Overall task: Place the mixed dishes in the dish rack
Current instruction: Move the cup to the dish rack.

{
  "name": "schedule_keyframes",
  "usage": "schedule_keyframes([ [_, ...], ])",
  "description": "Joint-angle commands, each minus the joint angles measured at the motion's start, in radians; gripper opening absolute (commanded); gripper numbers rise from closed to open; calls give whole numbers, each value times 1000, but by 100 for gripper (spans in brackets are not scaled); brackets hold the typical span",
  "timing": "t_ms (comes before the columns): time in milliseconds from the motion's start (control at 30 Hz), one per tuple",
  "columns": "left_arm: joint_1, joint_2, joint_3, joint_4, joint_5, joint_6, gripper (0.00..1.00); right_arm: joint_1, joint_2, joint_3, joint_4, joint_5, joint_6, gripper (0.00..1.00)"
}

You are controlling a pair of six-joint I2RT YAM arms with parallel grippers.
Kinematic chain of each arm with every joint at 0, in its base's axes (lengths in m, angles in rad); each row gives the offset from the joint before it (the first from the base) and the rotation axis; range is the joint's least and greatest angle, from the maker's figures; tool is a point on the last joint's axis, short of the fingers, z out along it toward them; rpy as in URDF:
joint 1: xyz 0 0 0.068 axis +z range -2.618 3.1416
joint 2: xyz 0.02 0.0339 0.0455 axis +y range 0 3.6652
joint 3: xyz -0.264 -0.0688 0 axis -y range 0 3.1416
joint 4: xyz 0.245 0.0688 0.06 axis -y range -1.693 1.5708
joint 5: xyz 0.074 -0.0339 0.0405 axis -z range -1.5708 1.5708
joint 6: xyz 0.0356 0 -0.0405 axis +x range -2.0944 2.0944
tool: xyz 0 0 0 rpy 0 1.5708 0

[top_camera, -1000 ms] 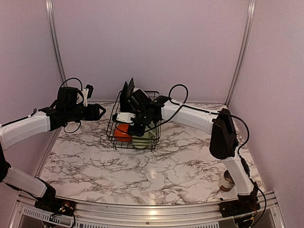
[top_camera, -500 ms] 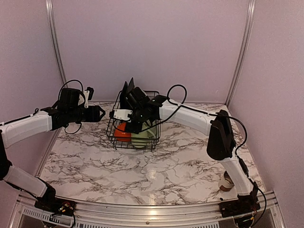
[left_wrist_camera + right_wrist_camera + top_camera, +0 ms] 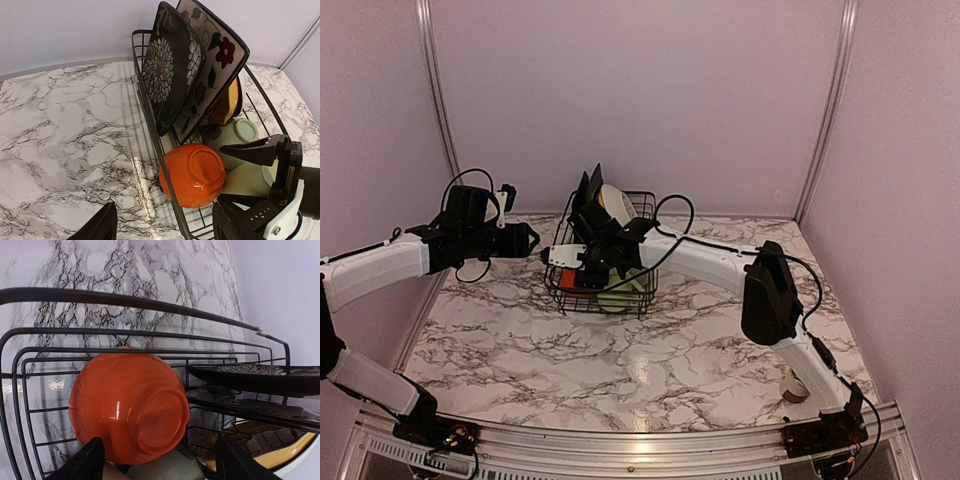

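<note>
The black wire dish rack (image 3: 560, 285) stands at the table's back. In the left wrist view its rim (image 3: 150, 115) holds two upright flowered plates (image 3: 170, 65), one black and one cream, a yellow plate (image 3: 227, 100) behind them, a pale green mug (image 3: 235, 135) on its side and an orange bowl (image 3: 195, 175). My right gripper (image 3: 582, 268) is open inside the rack, right beside the bowl (image 3: 125, 407), holding nothing. My left gripper (image 3: 533, 238) is open and empty, hovering just left of the rack. A small grey-brown cup (image 3: 798, 385) sits by the right arm's base.
A pale green flat dish (image 3: 625, 288) lies on the rack's floor. A pale round rim (image 3: 613, 200) shows behind the plates. Lilac walls close the back and both sides. The marble table (image 3: 640, 350) spreads in front of the rack.
My right gripper has moved left and lower towards the rack's front left corner, uncovering the pale round rim at the back. My left arm has hardly moved.
</note>
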Motion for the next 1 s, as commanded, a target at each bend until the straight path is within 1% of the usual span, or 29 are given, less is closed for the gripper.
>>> schedule_keyframes([
  [0,6,-19,28,-16,-9,2,67,-11,-19,-66,-95,80,-4,73],
  [233,6,-19,29,-11,-3,2,67,-17,-101,-195,-116,99,21,73],
  [333,6,-15,30,-10,4,1,67,-22,-102,-187,-108,70,34,73],
  [433,6,-17,29,-12,4,1,67,-19,-95,-138,-115,52,44,73],
  [600,5,-25,27,-13,-6,1,67,-16,-150,-121,-80,-60,65,74],
  [800,5,-26,27,-12,-15,4,67,-15,-204,-103,-62,-237,118,77],
  [967,5,-23,27,-7,-6,12,67,-21,-210,-64,-90,-278,146,77],
])
